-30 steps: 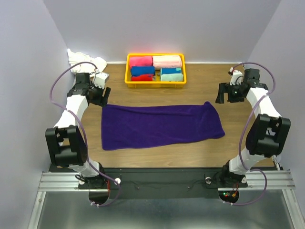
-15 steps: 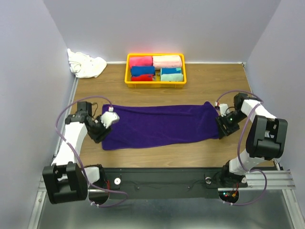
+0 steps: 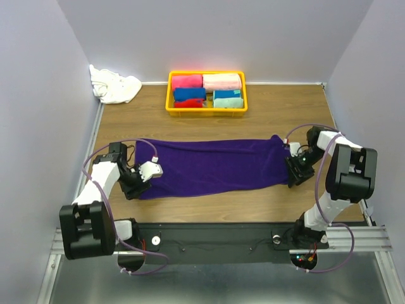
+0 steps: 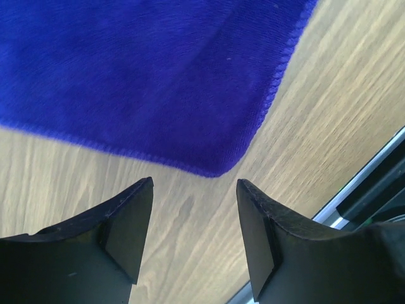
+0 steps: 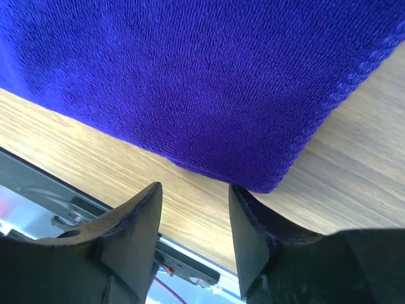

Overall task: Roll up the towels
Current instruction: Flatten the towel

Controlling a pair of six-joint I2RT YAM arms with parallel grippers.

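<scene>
Both jaws open, empty, before purple towel (image 3: 215, 166) near corners; slide under hems evenly, kept flat on table (image 3: 285, 107)

1. The table (image 3: 266, 114) has a brown wood-grain top.
2. A purple towel (image 3: 215, 166) lies spread flat across its middle, with its long side running left to right.
3. A yellow basket (image 3: 168, 95) stands at the far edge, near the centre.
4. A crumpled white cloth (image 3: 114, 85) sits in the far left corner.
</scene>
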